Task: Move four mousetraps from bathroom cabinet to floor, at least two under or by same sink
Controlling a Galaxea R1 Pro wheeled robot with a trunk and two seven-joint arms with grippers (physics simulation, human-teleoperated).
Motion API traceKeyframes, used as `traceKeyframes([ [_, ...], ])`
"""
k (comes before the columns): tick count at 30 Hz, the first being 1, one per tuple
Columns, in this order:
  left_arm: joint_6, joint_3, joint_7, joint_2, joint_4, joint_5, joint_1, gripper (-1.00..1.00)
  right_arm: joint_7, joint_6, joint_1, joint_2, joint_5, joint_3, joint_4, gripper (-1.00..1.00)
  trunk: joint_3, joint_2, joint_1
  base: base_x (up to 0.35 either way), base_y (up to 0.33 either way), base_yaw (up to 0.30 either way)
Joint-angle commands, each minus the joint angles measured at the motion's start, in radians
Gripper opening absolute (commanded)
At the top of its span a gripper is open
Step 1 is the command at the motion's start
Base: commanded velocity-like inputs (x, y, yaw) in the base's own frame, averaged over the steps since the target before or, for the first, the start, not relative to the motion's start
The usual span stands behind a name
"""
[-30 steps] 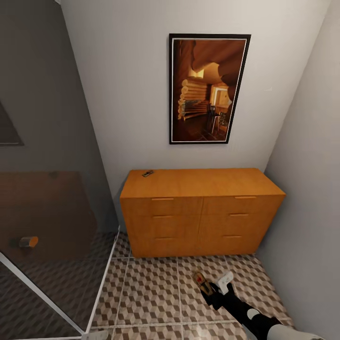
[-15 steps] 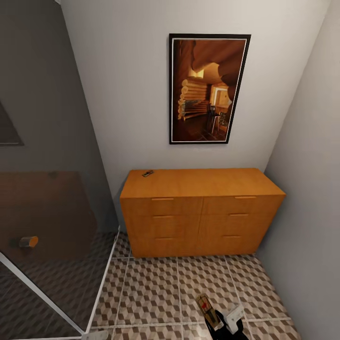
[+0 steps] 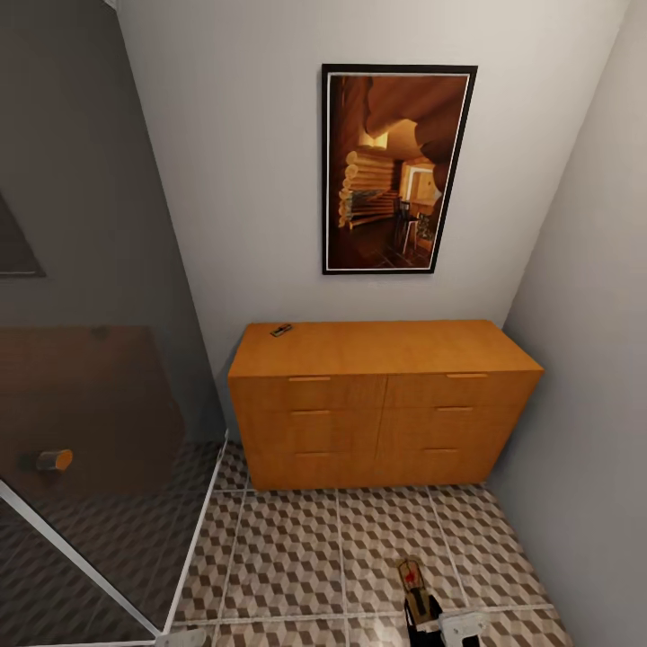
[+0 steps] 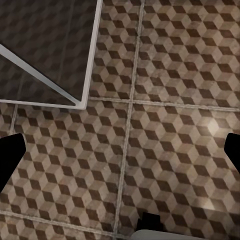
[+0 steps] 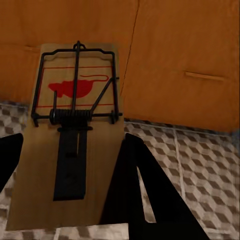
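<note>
- Small flat brown wooden mousetrap [image 5: 75,135] w/ dark wire and red mark: clamped in right gripper [image 3: 429,611], above cube-patterned tile bathroom floor [image 3: 296,557].
- A second small trap [image 3: 281,330] lies on low orange-brown wooden cabinet [image 3: 382,404], at its back left corner.
- Left gripper [image 4: 120,160]: fingers apart, over the tiles.

Mousetrap [image 5: 70,150]: matt pale wood board, dark metal wire and coiled spring, red printed mark. Cabinet [image 3: 377,404]: smooth orange-brown wood, faint satin sheen, slim wooden bar handles. Bathroom floor [image 4: 165,100]: smooth tiles with printed brown-beige cube pattern, pale grout, a soft glare patch noted. Walls beside the cabinet: matt painted. Glass panel [image 3: 81,422] left of the cabinet: glossy, tinted, white-edged.
</note>
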Motion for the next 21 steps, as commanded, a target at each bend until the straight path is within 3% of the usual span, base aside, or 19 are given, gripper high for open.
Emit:
traceKeyframes([
  [1, -0.005, -0.009, 0.002, -0.001, 0.004, 0.005, -0.002, 1.0, -0.055, -0.008, 0.0, 0.012, -0.012, 0.009, 0.0, -1.0, -0.002, -0.002, 0.001, 0.0, 0.0, 0.0],
  [3, -0.005, -0.009, 0.002, 0.0, 0.004, 0.005, -0.002, 1.0, -0.113, -0.011, 0.0, 0.025, -0.012, 0.009, -0.001, -1.0, -0.002, -0.002, 0.001, 0.0, 0.0, 0.0],
  [8, -0.005, -0.009, 0.002, 0.0, 0.004, 0.005, -0.002, 1.0, -0.162, -0.012, 0.0, 0.042, -0.011, 0.009, -0.002, -1.0, -0.002, -0.002, 0.001, 0.0, 0.0, 0.0],
  [21, -0.007, -0.008, 0.002, 0.0, 0.004, 0.005, -0.002, 1.0, -0.174, -0.01, 0.0, 0.051, -0.011, 0.009, -0.003, -1.0, -0.002, -0.002, 0.001, 0.0, 0.0, 0.0],
])
